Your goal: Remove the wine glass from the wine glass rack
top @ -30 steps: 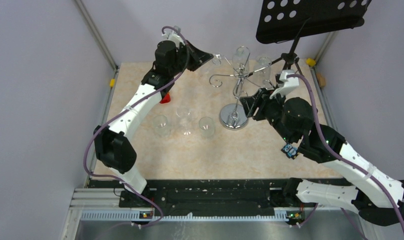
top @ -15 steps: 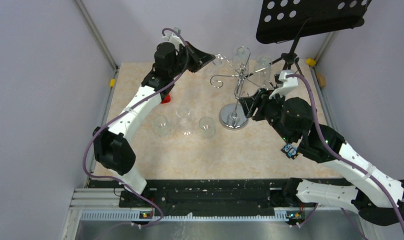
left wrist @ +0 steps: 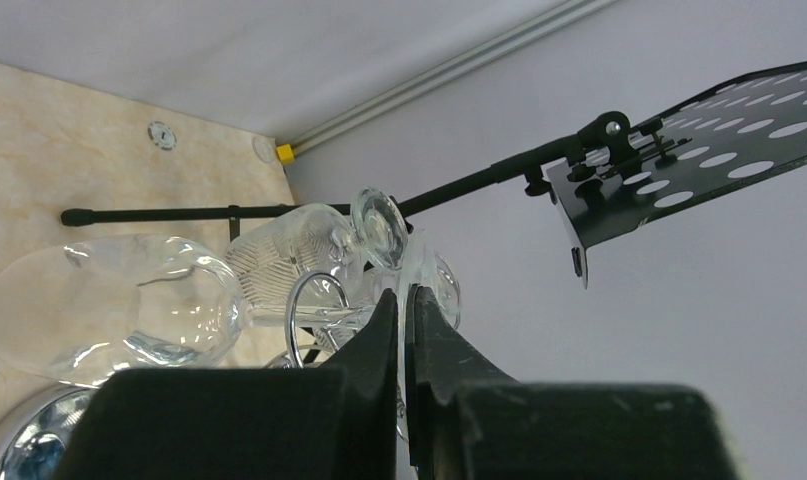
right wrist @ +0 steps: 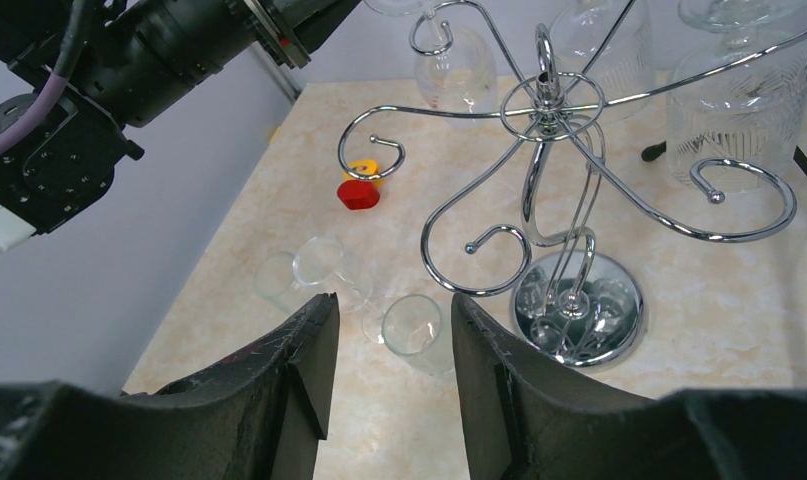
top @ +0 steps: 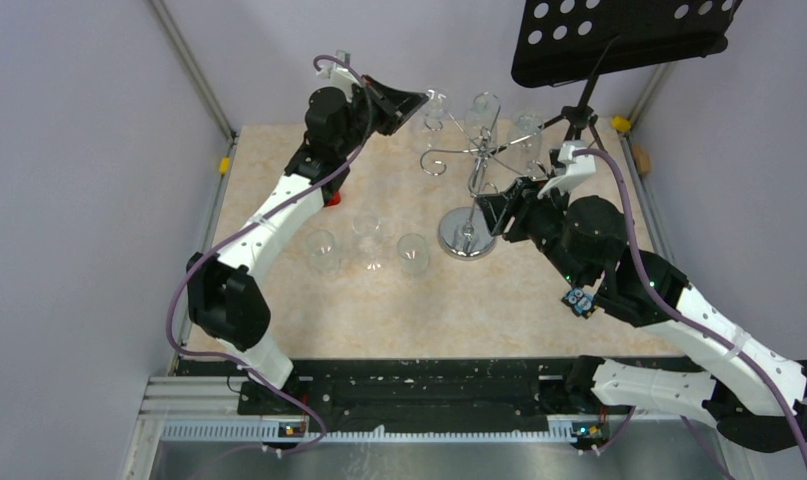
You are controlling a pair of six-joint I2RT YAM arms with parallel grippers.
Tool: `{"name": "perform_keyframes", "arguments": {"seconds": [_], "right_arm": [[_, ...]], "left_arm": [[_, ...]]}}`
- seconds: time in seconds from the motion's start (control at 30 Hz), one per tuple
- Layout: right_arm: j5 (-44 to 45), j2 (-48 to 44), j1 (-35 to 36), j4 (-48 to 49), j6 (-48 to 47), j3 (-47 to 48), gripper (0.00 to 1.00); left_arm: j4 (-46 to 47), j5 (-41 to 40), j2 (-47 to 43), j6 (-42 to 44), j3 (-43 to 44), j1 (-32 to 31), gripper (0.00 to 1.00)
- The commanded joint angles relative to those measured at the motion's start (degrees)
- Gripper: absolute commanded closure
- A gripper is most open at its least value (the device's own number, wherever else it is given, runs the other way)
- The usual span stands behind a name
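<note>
Wine glass (top: 435, 108), pinched by left gripper (left wrist: 404, 302), has risen slightly.

A pale marbled tabletop (top: 459, 300) carries three clear glasses in a loose row on its left half: one at the left (top: 322, 250), a stemmed one in the middle (top: 367, 235) and one at the right (top: 413, 253). All three stand upright and apart from each other. Farther back on the left lies a small red object (right wrist: 358, 194), with a yellow piece (right wrist: 364, 168) touching its far side. A black music stand (top: 619, 35) with a perforated desk stands at the far right corner. Yellow clips (top: 223, 165) mark the tabletop's edges, and pale lilac walls (top: 79, 200) surround it.
</note>
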Motion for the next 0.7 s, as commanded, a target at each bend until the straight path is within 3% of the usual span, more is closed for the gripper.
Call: {"name": "perform_keyframes", "arguments": {"seconds": [0.0, 0.3, 0.67], "right_arm": [[0.1, -1.3, -0.2, 2.2, 0.2, -0.1, 0.54], [-1.5, -1.2, -0.2, 1.7, 0.0, 0.4, 0.5], [-2.0, -1.2, -0.3, 3.0, 0.1, -0.3, 0.48]], "left_arm": [[6.0, -1.1, 0.1, 1.0, 4.0, -0.1, 1.0], [8.7, 11.1, 2.5, -3.3, 6.2, -0.3, 1.0], [6.0, 14.7, -0.7, -4.3, 3.0, -0.6, 1.0]]}}
